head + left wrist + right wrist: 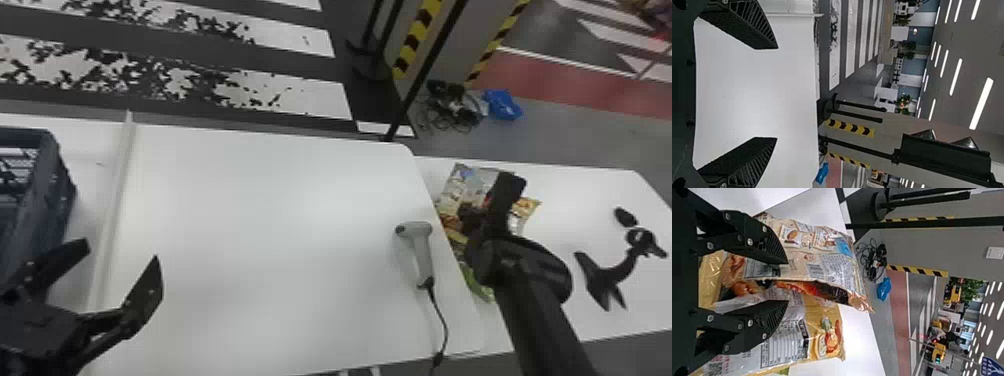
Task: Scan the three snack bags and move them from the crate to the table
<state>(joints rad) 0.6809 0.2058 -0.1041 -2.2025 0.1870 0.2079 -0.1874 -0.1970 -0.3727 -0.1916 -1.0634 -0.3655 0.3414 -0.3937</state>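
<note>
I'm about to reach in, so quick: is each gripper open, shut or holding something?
Left gripper: jaws open, empty, above the white table.
Right gripper: jaws open, at the snack bags.

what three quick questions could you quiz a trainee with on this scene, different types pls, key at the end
1. Multiple choice: In the head view, what lies on the table between the left tool and the right tool?
a) the crate
b) the scanner
c) the striped tape

2. True or false: The left tool is open, with its fingers apart.

3. Fill in the blank: From the robot's side, the snack bags lie to the ____ of the scanner.

Key: 1 b; 2 true; 3 right
</note>
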